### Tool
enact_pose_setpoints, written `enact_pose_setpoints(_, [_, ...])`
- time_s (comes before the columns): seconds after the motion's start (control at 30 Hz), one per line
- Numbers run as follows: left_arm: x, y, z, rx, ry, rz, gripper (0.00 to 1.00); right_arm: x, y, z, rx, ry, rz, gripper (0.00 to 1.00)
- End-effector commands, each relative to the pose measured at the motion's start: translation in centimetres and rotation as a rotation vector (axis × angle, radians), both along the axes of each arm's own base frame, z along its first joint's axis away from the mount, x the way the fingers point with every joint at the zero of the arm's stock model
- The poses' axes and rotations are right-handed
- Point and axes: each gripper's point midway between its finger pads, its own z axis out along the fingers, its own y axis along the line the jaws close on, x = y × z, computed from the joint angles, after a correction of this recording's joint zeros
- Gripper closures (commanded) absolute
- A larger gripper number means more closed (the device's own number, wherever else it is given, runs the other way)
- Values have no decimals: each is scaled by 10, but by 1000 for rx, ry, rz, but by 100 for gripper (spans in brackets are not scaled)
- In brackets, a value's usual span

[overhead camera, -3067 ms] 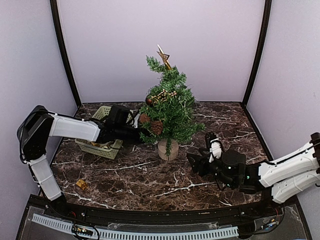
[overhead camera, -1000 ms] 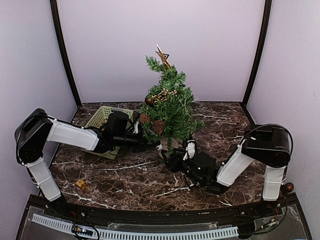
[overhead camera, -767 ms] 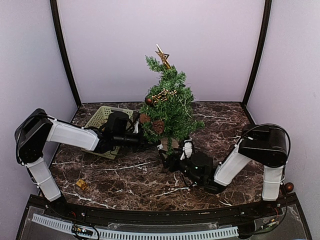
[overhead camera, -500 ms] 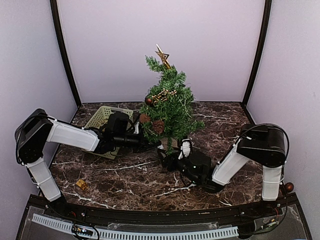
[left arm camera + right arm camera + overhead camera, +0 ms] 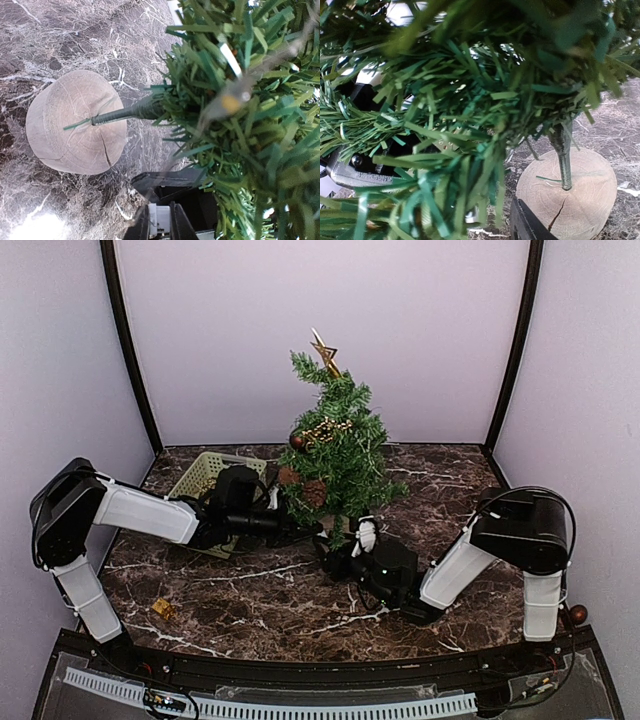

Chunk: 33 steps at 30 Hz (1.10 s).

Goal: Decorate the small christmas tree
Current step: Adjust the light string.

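Small christmas tree upright mid-bench, its round wooden base flat on the marble. Gold star on top, pine cones in the lower boughs. Left fingers reach in from the basket side, buried in the lowest branches. Spread or pressed together, cannot tell. A blurred gold-tipped thing sits among the needles in the left wrist view. Right fingers low, just beside the base — only one shows, its mate hidden, so their state cannot be told.
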Motion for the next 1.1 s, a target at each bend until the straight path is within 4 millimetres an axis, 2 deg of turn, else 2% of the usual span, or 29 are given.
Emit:
enact_pose_setpoints(0.0, [-7, -2, 20, -43, -35, -24, 87, 3, 4, 5, 10, -25, 12, 59])
enact_pose_setpoints(0.3, [-7, -2, 20, -40, -37, -23, 87, 1, 1, 6, 17, -30, 11, 76])
enact_pose_setpoints(0.43, [-7, -1, 20, -39, -36, -23, 87, 1, 0, 6, 13, -34, 6, 89])
enact_pose_setpoints(0.57, [-8, -1, 21, -38, -38, -24, 87, 1, -1, 7, 15, -38, 1, 90])
enact_pose_setpoints(0.6, [-8, -1, 21, -39, -38, -24, 87, 1, -2, 8, 15, -39, 1, 88])
enact_pose_setpoints(0.67, [-8, -1, 22, -39, -40, -24, 87, 1, -3, 8, 14, -38, 1, 78])
enact_pose_setpoints(0.8, [-6, 0, 22, -33, -46, -19, 87, -2, -8, 12, 15, -41, 0, 48])
enact_pose_setpoints(0.83, [-6, 0, 20, -29, -49, -14, 87, -3, -9, 13, 15, -42, 1, 43])
enact_pose_setpoints(0.93, [-4, 1, 19, -27, -59, -6, 84, -6, -15, 15, 3, -48, -5, 32])
enact_pose_setpoints(1.07, [-1, 1, 16, -22, -71, 1, 79, -13, -25, 16, -11, -40, -6, 25])
